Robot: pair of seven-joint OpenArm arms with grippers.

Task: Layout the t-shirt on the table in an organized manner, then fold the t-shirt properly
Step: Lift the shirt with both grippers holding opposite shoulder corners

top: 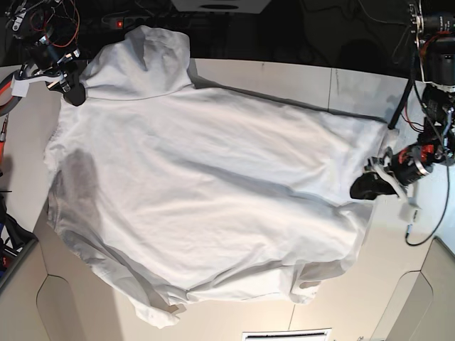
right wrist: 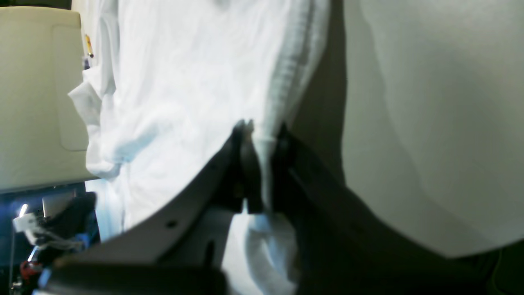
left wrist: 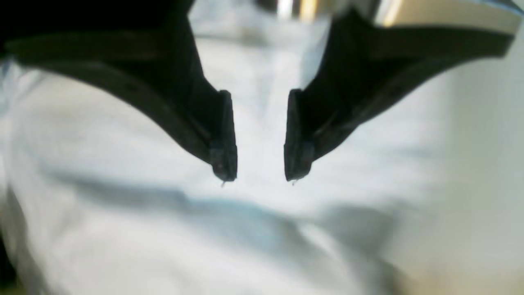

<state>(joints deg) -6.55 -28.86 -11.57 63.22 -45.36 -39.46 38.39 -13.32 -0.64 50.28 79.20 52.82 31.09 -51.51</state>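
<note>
The white t-shirt (top: 206,185) lies spread and wrinkled over the off-white table (top: 284,74), with one part hanging past the far edge at upper left. At that upper-left corner my right gripper (top: 73,91) sits on the cloth. The right wrist view shows my right gripper (right wrist: 258,135) shut on a ribbed edge of the t-shirt (right wrist: 184,82). My left gripper (top: 366,186) is at the shirt's right edge. Seen from its wrist camera, my left gripper (left wrist: 260,176) stands open just above the t-shirt (left wrist: 123,143), nothing between its fingers.
Cables and electronics crowd the far left corner (top: 35,28) and the right side (top: 430,106). Rounded cut-outs mark the table's near edge (top: 57,298). A thin dark seam (top: 330,85) crosses the tabletop at the back right.
</note>
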